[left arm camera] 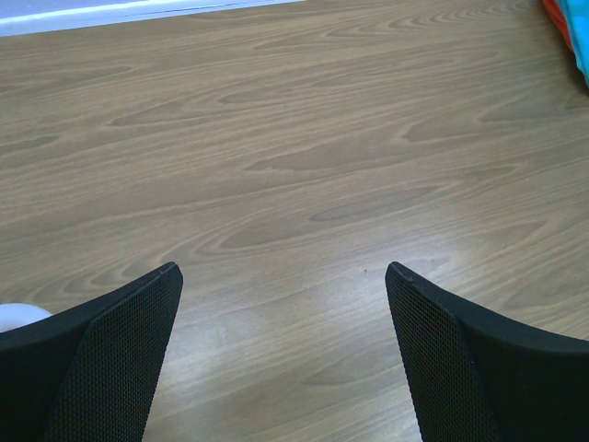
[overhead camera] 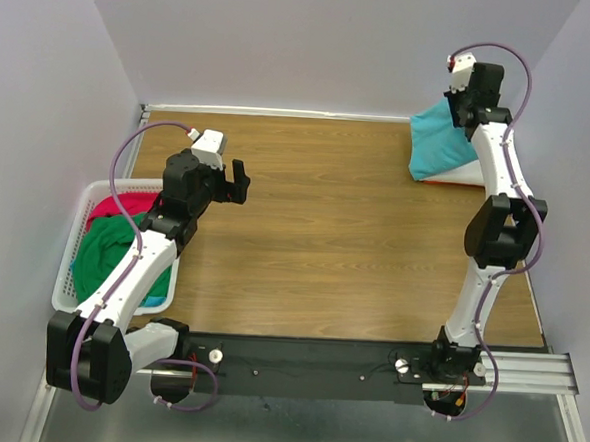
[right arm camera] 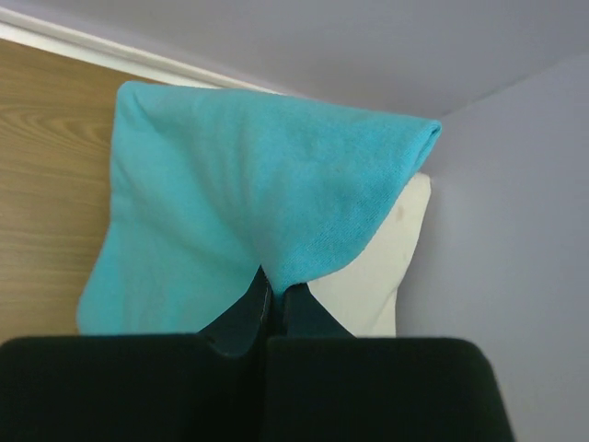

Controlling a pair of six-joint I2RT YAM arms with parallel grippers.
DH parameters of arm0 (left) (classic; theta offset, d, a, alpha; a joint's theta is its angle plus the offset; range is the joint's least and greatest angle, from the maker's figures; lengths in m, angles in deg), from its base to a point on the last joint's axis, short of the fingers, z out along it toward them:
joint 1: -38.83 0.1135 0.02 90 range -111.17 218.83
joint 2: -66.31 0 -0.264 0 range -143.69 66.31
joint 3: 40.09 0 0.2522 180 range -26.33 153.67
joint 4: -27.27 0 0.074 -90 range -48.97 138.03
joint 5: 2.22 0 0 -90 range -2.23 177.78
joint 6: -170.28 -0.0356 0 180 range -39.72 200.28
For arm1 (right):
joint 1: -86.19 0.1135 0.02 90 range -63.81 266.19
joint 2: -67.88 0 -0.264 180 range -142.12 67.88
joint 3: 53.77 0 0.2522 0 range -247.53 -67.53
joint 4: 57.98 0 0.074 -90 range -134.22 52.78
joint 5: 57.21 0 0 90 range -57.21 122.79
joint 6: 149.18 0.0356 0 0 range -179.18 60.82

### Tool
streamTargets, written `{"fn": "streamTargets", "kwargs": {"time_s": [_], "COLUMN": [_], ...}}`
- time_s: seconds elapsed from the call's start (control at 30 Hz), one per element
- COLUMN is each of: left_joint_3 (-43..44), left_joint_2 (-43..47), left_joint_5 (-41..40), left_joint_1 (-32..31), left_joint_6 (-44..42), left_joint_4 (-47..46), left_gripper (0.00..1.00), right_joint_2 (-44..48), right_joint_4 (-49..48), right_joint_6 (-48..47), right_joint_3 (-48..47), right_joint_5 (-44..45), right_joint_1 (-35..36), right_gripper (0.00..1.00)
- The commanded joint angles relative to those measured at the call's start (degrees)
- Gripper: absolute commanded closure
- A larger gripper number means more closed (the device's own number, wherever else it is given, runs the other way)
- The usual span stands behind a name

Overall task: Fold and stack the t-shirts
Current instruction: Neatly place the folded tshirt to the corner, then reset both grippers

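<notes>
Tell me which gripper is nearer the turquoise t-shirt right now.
Right. The right gripper is shut on the turquoise t-shirt in the far right corner; the left gripper hangs open over the table beside the basket, well apart from it.

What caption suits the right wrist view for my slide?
Right arm's jaws shut on a fold of the turquoise t-shirt, draped over the cream-white t-shirt at a corner of the table.

- White lattice basket [overhead camera: 69, 257], lower left of frame, at the table's left edge.
- Wood-grain table [overhead camera: 344, 244], centre.
- Pale lilac walls [overhead camera: 336, 43], top and sides.
- Black mounting bar [overhead camera: 316, 368], bottom.
</notes>
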Motion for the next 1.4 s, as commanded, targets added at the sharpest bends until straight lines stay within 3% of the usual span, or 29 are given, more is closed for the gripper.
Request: {"fn": "streamTargets", "kwargs": {"time_s": [0.0, 0.17, 0.23, 0.33, 0.37, 0.4, 0.6, 0.73, 0.87, 1.0, 1.1, 1.37], "left_joint_3": [0.26, 0.26, 0.26, 0.26, 0.26, 0.34, 0.08, 1.14, 1.13, 1.05, 0.96, 3.15], "left_joint_2": [-0.65, -0.92, -0.83, -0.65, -0.57, -0.48, 3.47, 8.12, 12.78, 17.61, 20.51, 22.2], "left_joint_5": [-0.5, -0.5, -0.68, -1.29, -1.82, -2.26, -11.05, -7.19, -7.18, -7.97, -7.53, -7.09], "left_joint_1": [0.23, 0.23, 0.23, 0.32, 0.23, 0.32, 1.89, 2.78, 2.87, 2.95, 2.87, 2.95], "left_joint_6": [-0.67, -0.67, -0.67, -0.67, -0.58, -0.58, 4.95, 3.38, 2.84, 2.76, 2.85, 2.93], "left_joint_4": [0.91, 1.0, 1.0, 1.09, 1.18, 1.18, 1.44, 2.32, 3.99, 7.32, 8.64, 10.32], "left_gripper": [0.02, 0.02, 0.02, 0.02, 0.02, 0.02, 0.02, 0.02, 0.02, 0.02, 0.02, 0.02], "right_joint_2": [-4.41, -7.41, -8.38, -9.96, -9.88, -9.53, 0.28, 11.78, 22.97, 35.37, 43.37, 59.72], "right_joint_4": [-1.14, -2.98, -4.81, -8.07, -8.69, -8.96, -9.49, -9.49, -9.49, -12.89, -14.23, -15.73], "right_joint_6": [-1.48, -2.19, -2.45, -2.72, -2.46, -2.28, 4.74, 8.0, 13.09, 19.59, 30.11, 31.82], "right_joint_3": [-3.12, -3.91, -3.83, -2.25, -1.81, -1.28, 5.3, 16.54, 28.49, 40.18, 47.48, 60.24], "right_joint_5": [3.46, 7.59, 10.39, 14.45, 14.89, 14.98, 5.34, -15.97, -26.93, -22.57, -7.75, 0.57], "right_joint_1": [-3.2, -5.22, -5.84, -6.63, -6.72, -6.72, -6.81, -6.72, -6.72, -6.72, -6.72, -6.81], "right_gripper": [1.0, 0.98, 0.9, 0.42, 0.06, 0.01, 0.0, 0.0, 0.0, 0.0, 0.0, 0.0]}}
